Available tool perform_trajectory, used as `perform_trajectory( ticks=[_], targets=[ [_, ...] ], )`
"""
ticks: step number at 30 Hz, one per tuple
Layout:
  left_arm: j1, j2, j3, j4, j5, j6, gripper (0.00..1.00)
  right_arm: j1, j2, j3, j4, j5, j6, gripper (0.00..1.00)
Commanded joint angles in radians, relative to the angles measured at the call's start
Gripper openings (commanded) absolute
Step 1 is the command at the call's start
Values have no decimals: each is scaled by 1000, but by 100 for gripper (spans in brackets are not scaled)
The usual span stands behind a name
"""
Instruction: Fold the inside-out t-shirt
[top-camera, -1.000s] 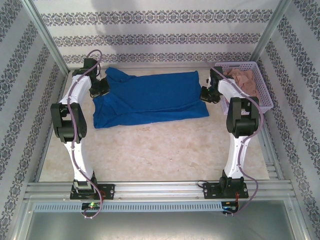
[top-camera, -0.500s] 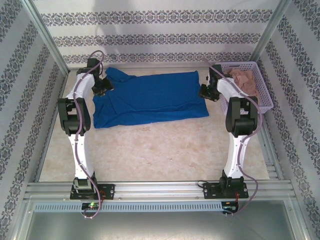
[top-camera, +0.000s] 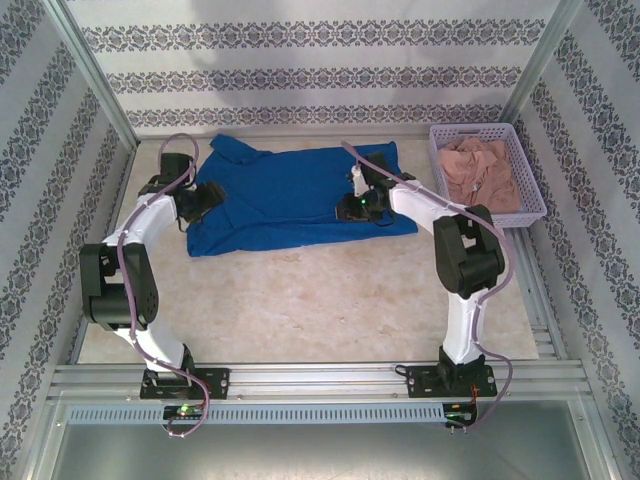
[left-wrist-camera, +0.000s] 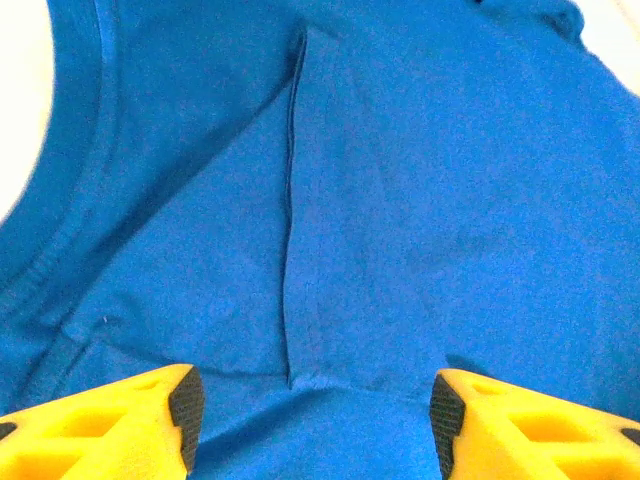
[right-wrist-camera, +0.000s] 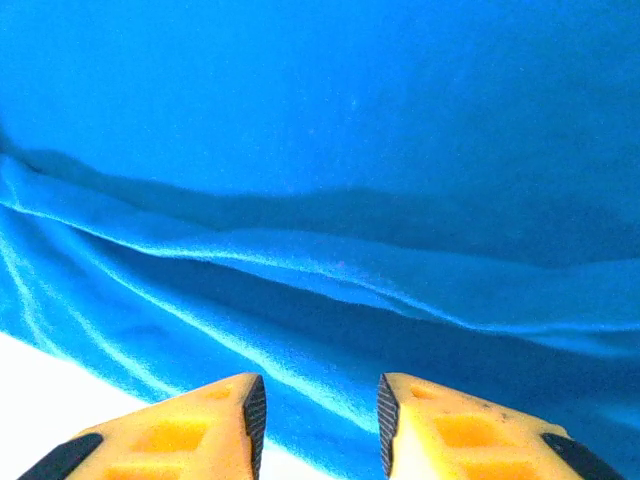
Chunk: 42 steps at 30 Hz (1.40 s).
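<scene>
The inside-out t-shirt (top-camera: 290, 195) is royal blue and lies spread flat across the far half of the table. My left gripper (top-camera: 203, 198) hovers over its left end, open. In the left wrist view, its yellow fingers (left-wrist-camera: 120, 425) stand wide apart above a seam of the t-shirt (left-wrist-camera: 400, 200), with the neckband at the left. My right gripper (top-camera: 358, 206) is over the right part of the cloth near its front edge, open. Folds of the t-shirt (right-wrist-camera: 350, 120) run below the right gripper (right-wrist-camera: 320, 415), with nothing between the pads.
A lilac plastic basket (top-camera: 532, 175) at the far right holds a pinkish-beige garment (top-camera: 478, 165). The beige tabletop (top-camera: 300, 290) spreads between the shirt and the arm bases. Patterned walls and metal posts close in the sides and back.
Both grippers have opened. The left gripper has pulled back a little from the shirt's far left corner. The right arm has swung left from beside the basket to over the shirt.
</scene>
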Motion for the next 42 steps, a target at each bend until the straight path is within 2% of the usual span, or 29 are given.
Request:
perform_trajectory(
  ticks=[1, 15, 24, 26, 30, 34, 37, 42],
  targets=[
    [-12, -39, -48, 78, 17, -15, 63, -7, 66, 60, -15, -21, 18, 36],
    [-31, -43, -102, 90, 30, 0, 63, -42, 233, 287, -59, 33, 22, 33],
    [-55, -101, -164, 87, 39, 5, 64, -83, 273, 417, -107, 43, 17, 34],
    [-66, -134, -191, 91, 37, 6, 64, -89, 231, 380, -106, 57, -4, 34],
    [-95, -177, -243, 126, 61, 16, 64, -120, 76, 181, -46, 67, -17, 36],
    [-140, -155, -253, 174, 95, 33, 64, -183, -44, 0, -43, 93, -6, 39],
    [-175, -111, -223, 176, 88, 40, 64, -232, -74, -78, -29, 72, 9, 42],
    [-213, -38, -175, 174, 83, 42, 64, -261, -13, -40, -41, 28, 10, 47]
  ],
)
